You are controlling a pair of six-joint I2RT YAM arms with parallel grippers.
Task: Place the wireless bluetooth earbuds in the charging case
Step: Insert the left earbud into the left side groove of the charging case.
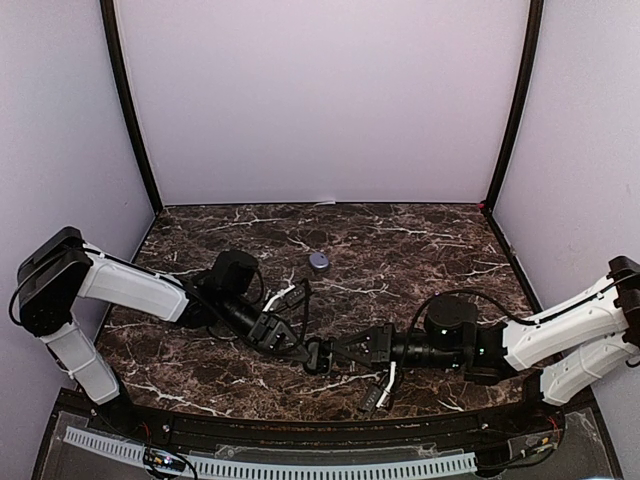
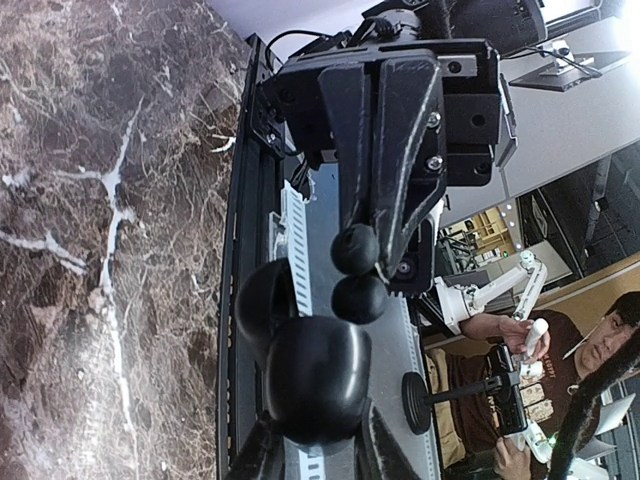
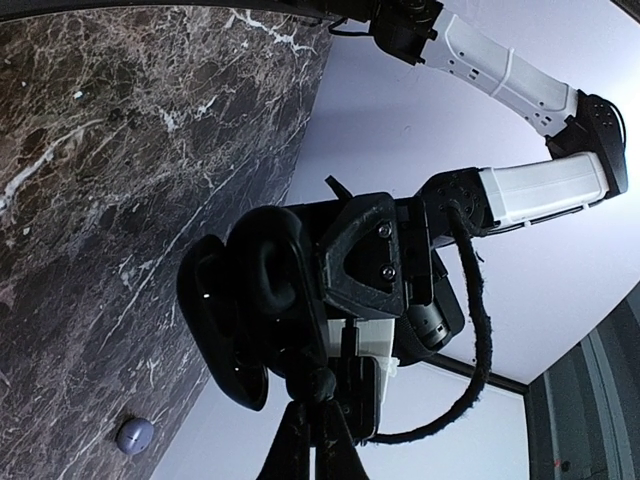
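From above, the spot where the left gripper [image 1: 310, 352] and right gripper [image 1: 327, 357] meet is too dark to read, the far purple object [image 1: 318, 261] is too small to identify, and the left wrist view's edge crops the fingers [image 2: 258, 458] clasping the black charging case [image 2: 315, 375].

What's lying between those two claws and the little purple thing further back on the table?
Nothing: the top view shows only bare marble table before the purple thing.

You will find nothing legible here: no text, label, brand, number or sign can be read in any view.
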